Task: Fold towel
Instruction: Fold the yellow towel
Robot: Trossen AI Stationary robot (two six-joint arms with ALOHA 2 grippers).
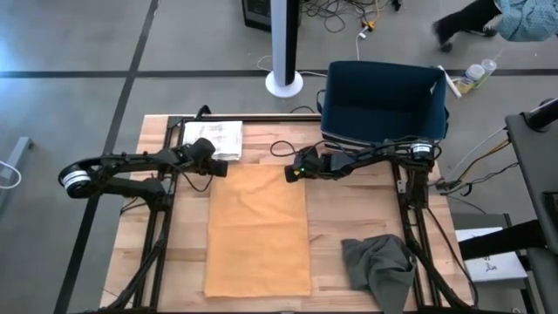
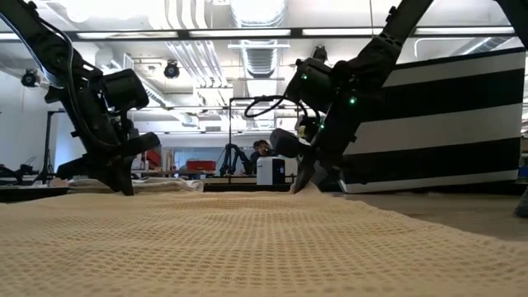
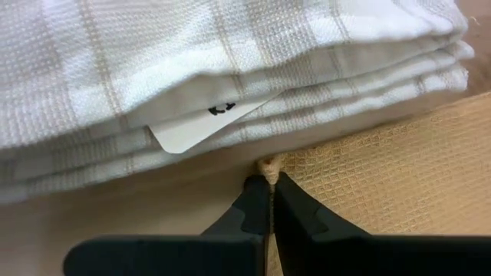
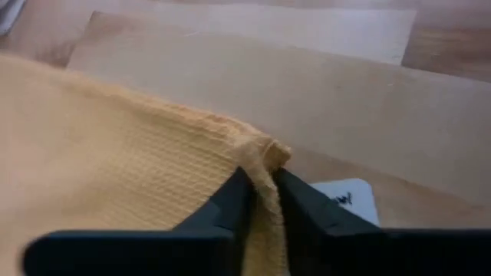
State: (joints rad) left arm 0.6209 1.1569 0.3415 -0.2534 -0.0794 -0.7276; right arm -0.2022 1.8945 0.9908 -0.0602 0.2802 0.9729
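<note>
Orange waffle-weave towel (image 1: 258, 228) lies flat mid-table, long axis running twelve to six o'clock. My left gripper (image 3: 265, 181) pinches its eleven o'clock corner beside a folded white towel stack (image 1: 214, 138); my right gripper (image 4: 262, 182) clamps the one o'clock corner.

The towel (image 1: 258, 228) is a soft yellow-orange cloth with a bumpy waffle pattern. It lies flat and spread out in the middle of the desk, shaped like a long rectangle running from 12 o'clock to 6 o'clock. Its two far corners, at about 11 o'clock and 1 o'clock, are each pinched and bunched up a little. The rest lies smooth.
</note>
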